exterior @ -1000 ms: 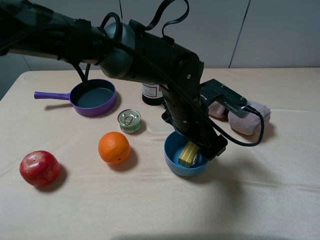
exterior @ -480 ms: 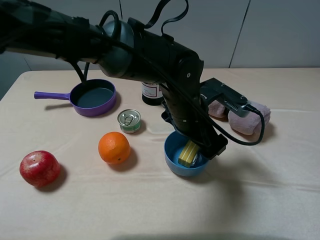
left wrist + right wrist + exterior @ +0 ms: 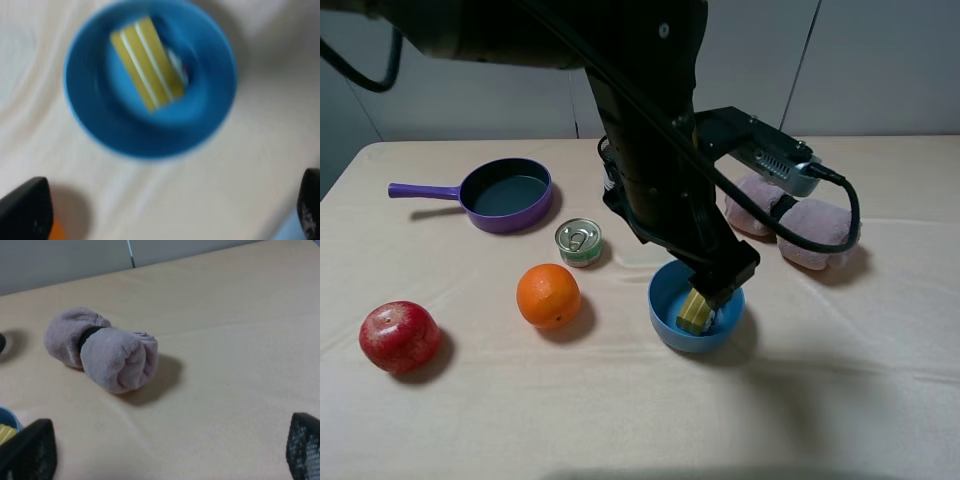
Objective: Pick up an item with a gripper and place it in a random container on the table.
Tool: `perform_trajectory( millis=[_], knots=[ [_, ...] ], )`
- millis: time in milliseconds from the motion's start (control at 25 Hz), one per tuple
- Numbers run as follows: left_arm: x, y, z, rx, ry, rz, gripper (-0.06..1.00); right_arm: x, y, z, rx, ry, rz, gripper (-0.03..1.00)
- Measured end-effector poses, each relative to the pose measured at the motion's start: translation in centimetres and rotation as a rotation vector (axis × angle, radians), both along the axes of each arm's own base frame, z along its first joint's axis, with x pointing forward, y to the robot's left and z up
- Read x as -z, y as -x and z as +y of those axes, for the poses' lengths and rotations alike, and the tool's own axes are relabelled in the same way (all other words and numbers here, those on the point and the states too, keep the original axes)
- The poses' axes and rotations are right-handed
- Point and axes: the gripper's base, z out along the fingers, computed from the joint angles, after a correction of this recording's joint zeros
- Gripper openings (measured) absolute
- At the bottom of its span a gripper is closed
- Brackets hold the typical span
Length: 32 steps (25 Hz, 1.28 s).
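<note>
Fingertips of the left gripper point(image 3: 165, 210) stand wide apart at the wrist view's edges and hold nothing; the yellow block point(image 3: 697, 309) lies tilted inside the blue bowl point(image 3: 665, 318), right of the orange point(image 3: 548, 295). The right gripper point(image 3: 165, 455) is likewise spread and empty well away from the rolled towel point(image 3: 102, 350). Placement looks done; next should be a clear lift away.
</note>
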Motion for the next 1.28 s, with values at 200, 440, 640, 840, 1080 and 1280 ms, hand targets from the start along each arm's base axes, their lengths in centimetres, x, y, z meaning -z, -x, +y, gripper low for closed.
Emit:
perform_trajectory(
  millis=[200,440,640,840,1080,1280],
  knots=[
    [-2.1,1.1,1.6,0.009,-0.059,0.044,0.99,0.0,0.0,0.0,0.0,0.0,0.0,0.69],
    [-3.3,2.0,2.8,0.016,-0.122,0.089,0.99,0.0,0.0,0.0,0.0,0.0,0.0,0.69],
    [-3.9,2.2,3.1,0.017,-0.118,0.086,0.99,0.0,0.0,0.0,-0.002,-0.003,0.0,0.69],
    [-5.7,2.9,4.2,0.018,-0.08,0.06,0.99,0.0,0.0,0.0,-0.003,-0.004,0.0,0.69],
    [-8.3,5.3,7.6,0.018,-0.026,0.022,0.99,0.0,0.0,0.1,-0.005,-0.007,0.001,0.69],
    [-8.9,8.0,11.6,0.018,-0.012,0.013,0.99,0.0,0.0,0.1,-0.005,-0.007,0.001,0.69]
  ],
)
